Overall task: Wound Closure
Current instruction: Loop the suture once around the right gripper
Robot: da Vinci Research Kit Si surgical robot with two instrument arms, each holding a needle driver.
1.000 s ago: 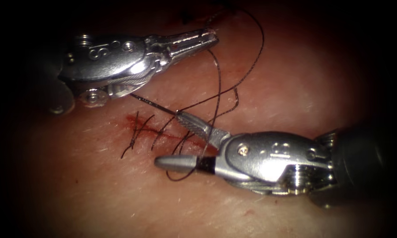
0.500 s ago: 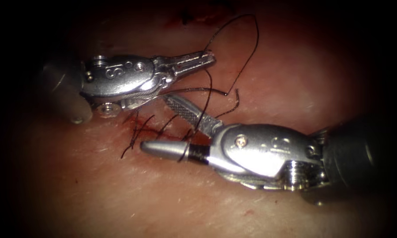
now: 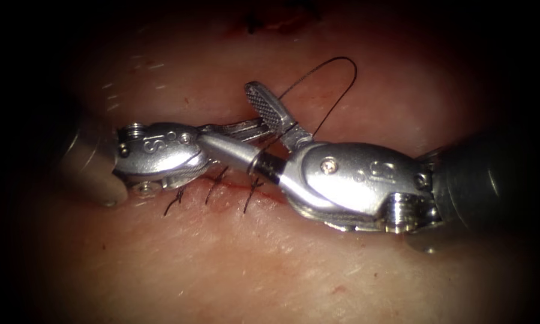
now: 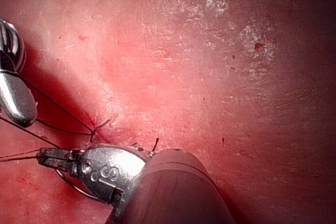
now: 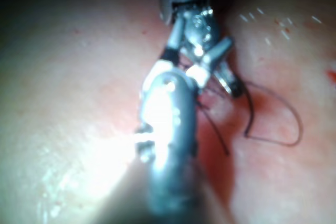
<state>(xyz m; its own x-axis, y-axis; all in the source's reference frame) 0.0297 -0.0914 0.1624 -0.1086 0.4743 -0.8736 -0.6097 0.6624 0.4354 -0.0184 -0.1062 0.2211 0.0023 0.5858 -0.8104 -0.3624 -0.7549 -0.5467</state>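
Note:
The left tool (image 3: 255, 126) lies low over the cut (image 3: 234, 187), its jaws shut on the dark thread (image 3: 336, 78). The right tool (image 3: 228, 114) reaches in from the right with its jaws open: one points up, the other lies across the left tool's jaws. Nothing is held between them. Thread runs past the base of the right jaws and arcs in a loop above. In the left wrist view the left tool (image 4: 52, 156) pinches thread strands. A thin curved line (image 4: 79, 190) under it may be needle or thread; I cannot tell which.
Three dark stitches (image 3: 216, 186) cross the cut on the tissue (image 3: 234, 264), with a little red fluid along it. The right tool's body (image 3: 354, 180) hangs just right of the stitches. In the right wrist view the thread loop (image 5: 283, 129) lies on the tissue beside both tools.
The left tool dropped down toward the cut. The right tool moved up and left, its open jaws now crossing the left tool's jaws. The thread loop above has shrunk.

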